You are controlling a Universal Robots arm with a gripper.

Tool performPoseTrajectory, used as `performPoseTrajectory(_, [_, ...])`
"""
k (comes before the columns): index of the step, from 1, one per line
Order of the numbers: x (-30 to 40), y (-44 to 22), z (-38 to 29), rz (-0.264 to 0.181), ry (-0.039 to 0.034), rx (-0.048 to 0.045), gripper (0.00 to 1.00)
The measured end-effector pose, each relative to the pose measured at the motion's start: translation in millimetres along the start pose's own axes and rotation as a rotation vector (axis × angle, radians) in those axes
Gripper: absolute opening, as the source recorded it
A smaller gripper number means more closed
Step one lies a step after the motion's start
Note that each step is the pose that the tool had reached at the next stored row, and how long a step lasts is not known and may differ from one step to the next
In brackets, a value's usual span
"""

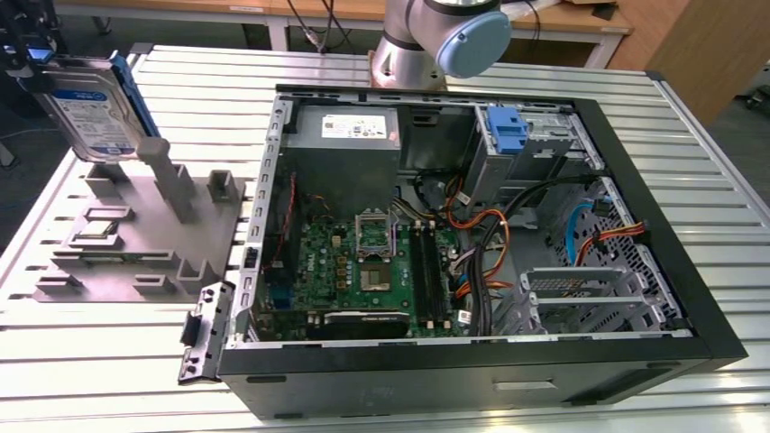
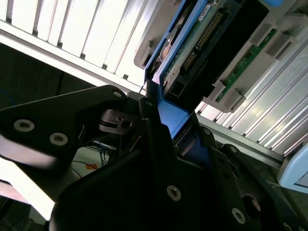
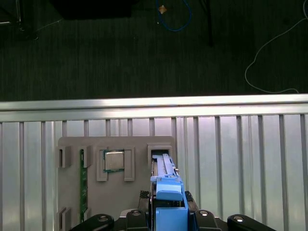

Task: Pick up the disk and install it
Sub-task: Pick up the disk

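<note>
The disk hangs on edge at the exterior view's far left, its white-and-blue label facing the camera and blue rails along its sides. My gripper is shut on its upper end. The disk's lower edge is just above the grey fixture plate, near an upright post. In the first wrist view the disk's blue rail sits between the black fingers, above an empty slot in the plate. The second wrist view shows the disk's green circuit board and the blue rail clamped between the jaws.
An open computer case lies at the exterior view's centre and right, with a motherboard, cables and a drive bay with a blue latch. The arm's base stands behind it. The fixture plate holds a chip and a green memory stick.
</note>
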State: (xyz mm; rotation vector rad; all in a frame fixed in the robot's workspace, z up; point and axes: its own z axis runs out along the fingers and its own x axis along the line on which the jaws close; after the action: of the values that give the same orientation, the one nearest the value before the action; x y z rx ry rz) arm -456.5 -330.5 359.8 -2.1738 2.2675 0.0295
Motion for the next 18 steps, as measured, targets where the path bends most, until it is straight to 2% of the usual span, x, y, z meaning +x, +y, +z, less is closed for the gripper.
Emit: performPoseTrajectory(18, [-0.1,0.0,-4.0,0.000,0.0000,0.0000,0.36])
